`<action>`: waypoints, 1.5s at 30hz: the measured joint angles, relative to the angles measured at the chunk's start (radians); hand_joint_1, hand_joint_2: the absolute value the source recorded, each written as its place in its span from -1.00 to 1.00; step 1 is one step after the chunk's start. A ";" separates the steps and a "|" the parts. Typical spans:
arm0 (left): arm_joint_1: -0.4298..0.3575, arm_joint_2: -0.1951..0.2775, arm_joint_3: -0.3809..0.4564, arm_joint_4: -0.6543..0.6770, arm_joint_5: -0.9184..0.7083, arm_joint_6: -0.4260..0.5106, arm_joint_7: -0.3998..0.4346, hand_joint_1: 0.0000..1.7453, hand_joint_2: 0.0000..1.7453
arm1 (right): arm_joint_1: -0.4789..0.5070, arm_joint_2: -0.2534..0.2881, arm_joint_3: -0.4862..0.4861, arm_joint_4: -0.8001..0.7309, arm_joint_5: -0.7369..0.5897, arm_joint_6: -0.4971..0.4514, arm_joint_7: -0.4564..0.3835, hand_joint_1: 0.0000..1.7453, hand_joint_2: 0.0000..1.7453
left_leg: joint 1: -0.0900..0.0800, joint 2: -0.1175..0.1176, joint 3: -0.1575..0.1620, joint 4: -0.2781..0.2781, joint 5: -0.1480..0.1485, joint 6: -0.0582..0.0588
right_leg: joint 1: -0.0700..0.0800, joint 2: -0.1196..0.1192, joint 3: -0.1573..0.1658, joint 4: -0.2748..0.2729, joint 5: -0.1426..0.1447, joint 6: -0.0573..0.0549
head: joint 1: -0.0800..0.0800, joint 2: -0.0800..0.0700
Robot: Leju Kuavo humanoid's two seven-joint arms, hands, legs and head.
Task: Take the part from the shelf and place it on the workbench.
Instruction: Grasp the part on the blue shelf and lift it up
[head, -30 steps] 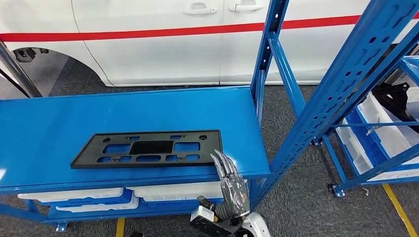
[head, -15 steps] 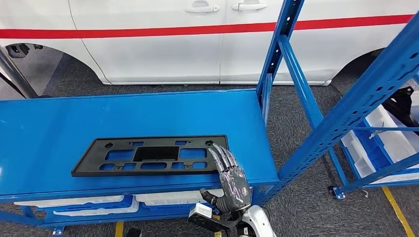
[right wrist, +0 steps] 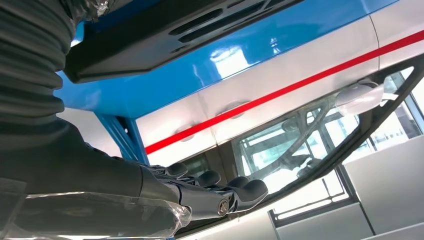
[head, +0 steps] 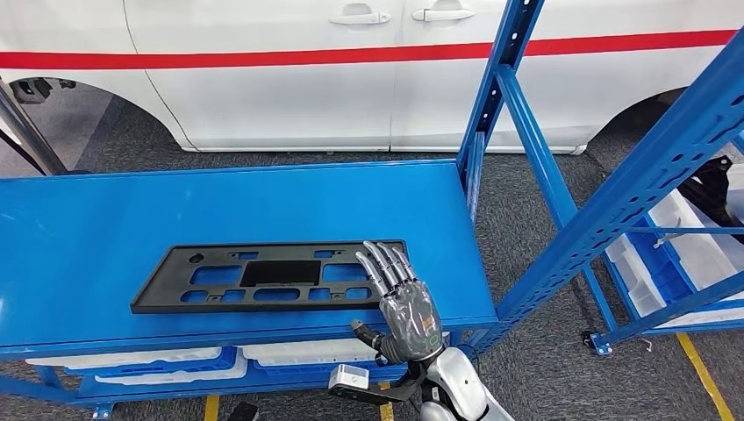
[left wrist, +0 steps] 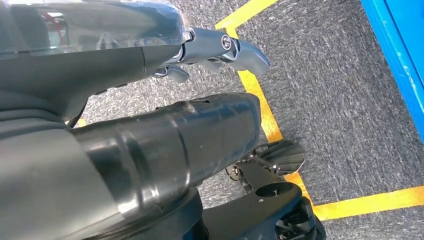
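1. A black plastic part (head: 272,276), a long flat panel with rectangular cut-outs, lies flat on the blue workbench (head: 105,210), near its front edge and a little left of centre.
2. The right hand (head: 399,303) is over the part's right end, fingers straight and spread, pointing away from the robot; its fingertips (head: 379,259) overlap the panel's right end, and nothing is gripped. Whether they touch the panel cannot be told.
3. The left hand (left wrist: 165,125) hangs low over grey carpet marked with yellow tape (left wrist: 265,120); its fingers are slightly bent and hold nothing.
4. White bins (head: 298,353) sit on the lower level beneath the workbench top.
5. Behind the workbench stands a white car (head: 289,79) with a red stripe.
6. To the right, blue shelf uprights (head: 632,189) rise, with white trays (head: 693,237) beyond them.
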 joint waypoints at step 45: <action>-0.018 -0.002 -0.009 0.000 -0.037 -0.013 0.021 -1.00 -1.00 | -0.264 -0.052 0.090 0.071 -0.166 0.412 0.007 -1.00 1.00 | 0.002 0.000 0.003 -0.001 0.002 -0.001 | 0.002 0.000 0.001 0.004 0.000 0.000 | 0.000 0.000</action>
